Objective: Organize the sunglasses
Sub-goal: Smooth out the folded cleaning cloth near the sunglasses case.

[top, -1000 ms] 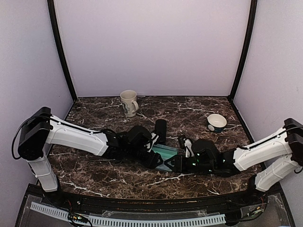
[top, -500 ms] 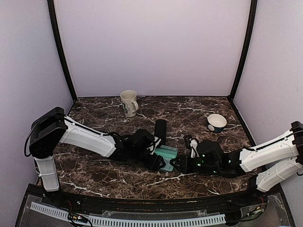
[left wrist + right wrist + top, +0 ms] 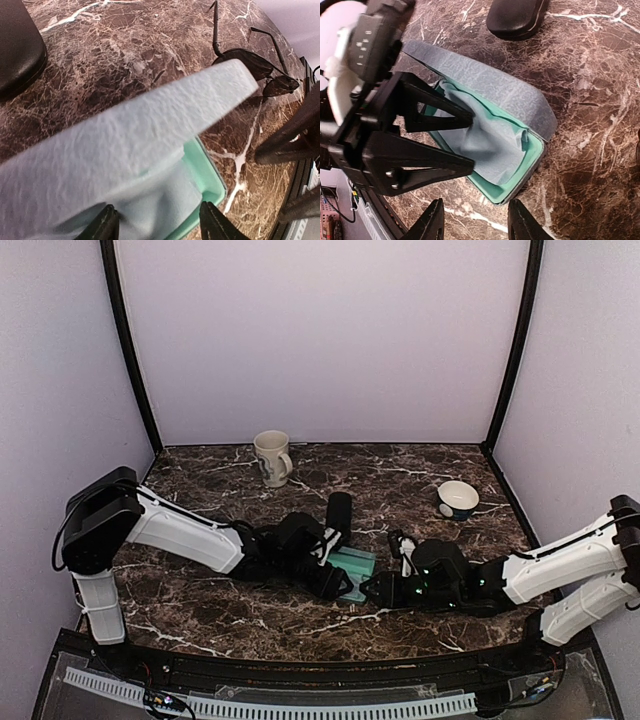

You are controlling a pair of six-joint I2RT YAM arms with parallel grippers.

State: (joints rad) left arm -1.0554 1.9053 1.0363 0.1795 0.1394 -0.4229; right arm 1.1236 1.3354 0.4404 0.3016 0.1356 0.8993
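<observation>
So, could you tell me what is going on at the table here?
A grey-blue case lies open on the table. The left tool reaches into it, spread open over the cloth inside. The right tool is open beside the case, holding nothing. One pair of sunglasses lies on the table beyond, not yet packed.

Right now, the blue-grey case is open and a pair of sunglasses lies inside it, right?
Not quite. The case is open, but only a pale blue cloth lies inside it, as the right wrist view shows. The sunglasses sit outside it on the table.
</observation>
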